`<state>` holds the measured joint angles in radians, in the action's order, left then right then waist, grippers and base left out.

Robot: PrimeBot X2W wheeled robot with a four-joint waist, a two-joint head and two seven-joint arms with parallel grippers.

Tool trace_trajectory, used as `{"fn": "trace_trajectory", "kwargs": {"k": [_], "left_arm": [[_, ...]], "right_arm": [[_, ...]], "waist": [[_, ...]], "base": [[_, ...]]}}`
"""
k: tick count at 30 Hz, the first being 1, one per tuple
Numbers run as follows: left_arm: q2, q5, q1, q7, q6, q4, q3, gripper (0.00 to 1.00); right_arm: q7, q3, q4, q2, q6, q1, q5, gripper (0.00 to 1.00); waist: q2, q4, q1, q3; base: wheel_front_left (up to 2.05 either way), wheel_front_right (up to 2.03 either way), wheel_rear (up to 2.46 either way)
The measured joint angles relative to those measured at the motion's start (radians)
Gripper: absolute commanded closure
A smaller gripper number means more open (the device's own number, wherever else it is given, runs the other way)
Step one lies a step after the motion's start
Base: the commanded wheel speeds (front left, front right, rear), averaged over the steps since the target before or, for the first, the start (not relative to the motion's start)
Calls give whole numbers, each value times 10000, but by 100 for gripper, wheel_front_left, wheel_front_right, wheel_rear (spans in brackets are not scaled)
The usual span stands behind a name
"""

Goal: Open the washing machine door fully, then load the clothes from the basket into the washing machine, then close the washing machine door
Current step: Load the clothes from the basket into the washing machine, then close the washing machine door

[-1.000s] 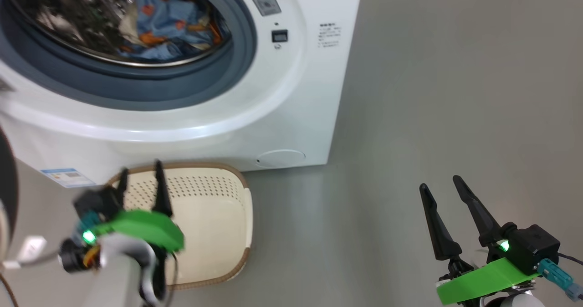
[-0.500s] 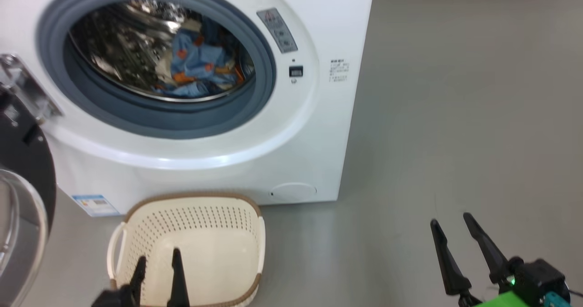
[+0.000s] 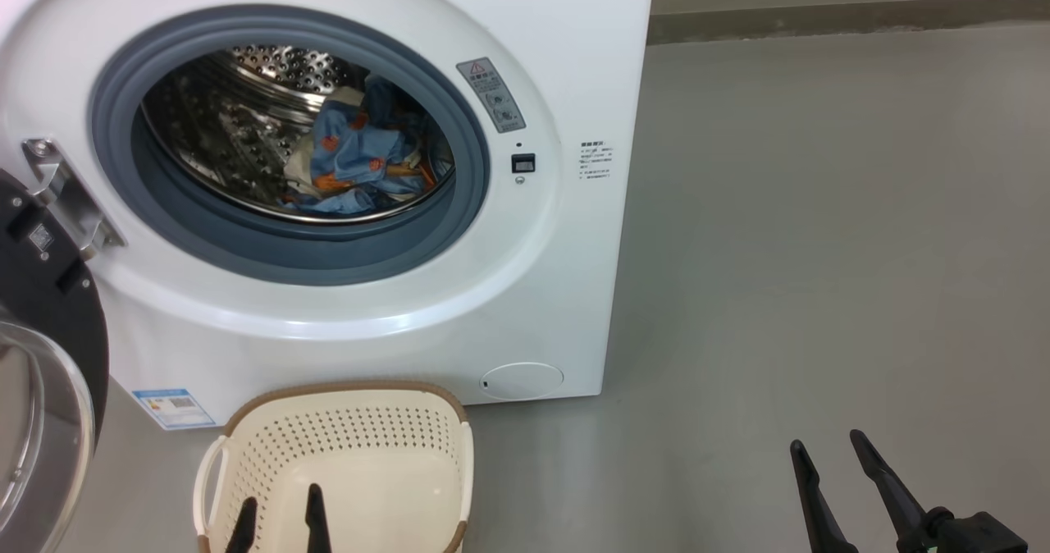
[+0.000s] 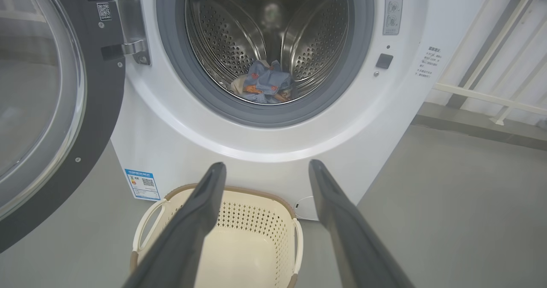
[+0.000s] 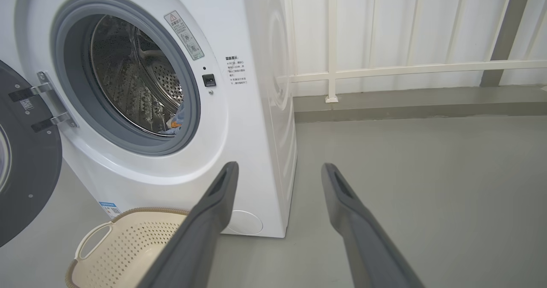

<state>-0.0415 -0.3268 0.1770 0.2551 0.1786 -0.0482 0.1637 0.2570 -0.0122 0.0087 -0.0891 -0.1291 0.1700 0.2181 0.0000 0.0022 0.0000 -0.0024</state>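
The head camera has tipped up since a second ago, and the left gripper now sits at the view's bottom edge, fingers spread, over the basket. The right gripper, also spread, hangs above the floor. The clothes lie inside the washing machine, its door swung open leftward

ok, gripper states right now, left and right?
Left gripper: open, holding nothing.
Right gripper: open, holding nothing.
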Motion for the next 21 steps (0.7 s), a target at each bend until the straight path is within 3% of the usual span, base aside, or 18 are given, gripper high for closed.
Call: {"fn": "trace_trajectory", "kwargs": {"k": [21], "left_arm": [[-44,151,345,0,29,546,-73,0]], "right_arm": [[0,-109,17,-35,0,86,-90,0]], "waist": [[0,109,0,-110]], "base": [[0,0,0]]}}
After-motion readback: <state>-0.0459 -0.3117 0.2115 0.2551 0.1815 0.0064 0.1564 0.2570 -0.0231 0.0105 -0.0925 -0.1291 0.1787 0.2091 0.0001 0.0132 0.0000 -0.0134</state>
